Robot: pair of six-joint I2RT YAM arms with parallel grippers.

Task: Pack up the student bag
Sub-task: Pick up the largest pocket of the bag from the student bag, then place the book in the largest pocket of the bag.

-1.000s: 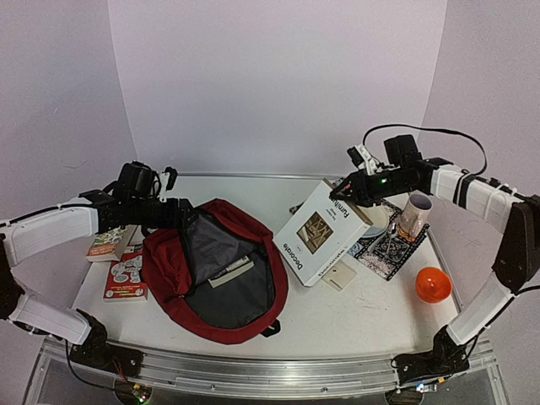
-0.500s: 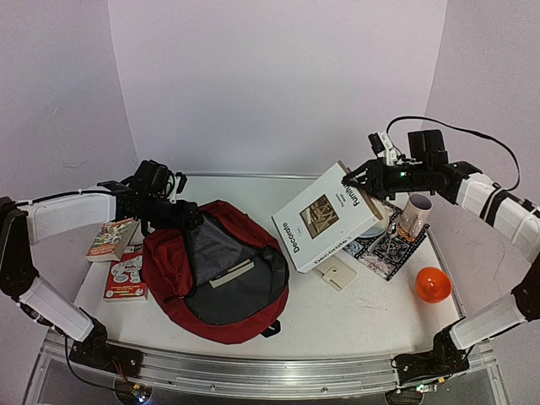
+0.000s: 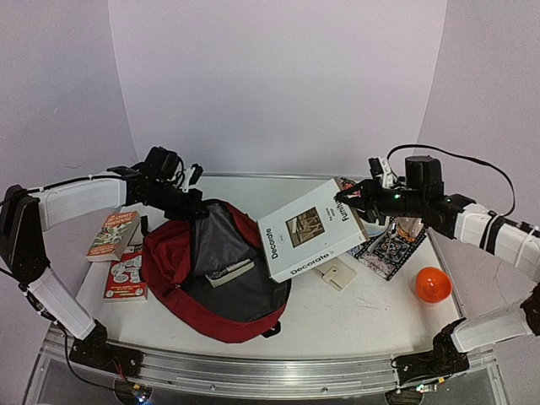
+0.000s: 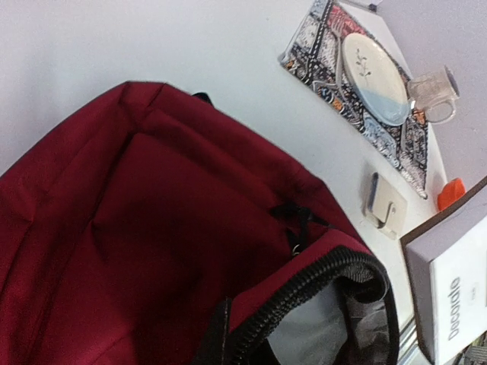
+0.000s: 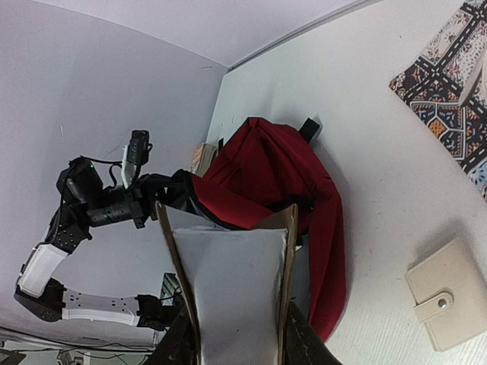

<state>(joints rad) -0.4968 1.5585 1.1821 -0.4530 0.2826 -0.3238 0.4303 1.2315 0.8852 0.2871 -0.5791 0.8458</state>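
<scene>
Student bag [image 3: 169, 261] lies flat at left-centre of the tabletop [image 3: 354, 316]. Its mouth is unzipped and gaping upward, dark lining showing, with a flat pale item resting inside. Left gripper [image 3: 192, 208] sits at the far rim of the mouth, jaws closed, pinching the zipper edge and holding it raised. Right gripper [image 3: 344, 201] clamps the far right edge of a large white book [image 3: 308, 236] titled "Decorate". The book is off the tabletop and tilted, its lower left corner hanging over the bag's right rim. The bag's left side is just beside a paperback [image 3: 111, 234] and a second paperback [image 3: 126, 275], both near the tabletop's left edge. Right of the bag, a beige wallet [image 3: 342, 274] lies below the book's near edge. Beyond it is a patterned mat [image 3: 392, 251] carrying a plate [image 4: 373, 72], with an orange ball [image 3: 431, 285] near the right edge. Open room: the front strip from the bag's right side across to the ball, and the band behind the bag up to the back wall.
</scene>
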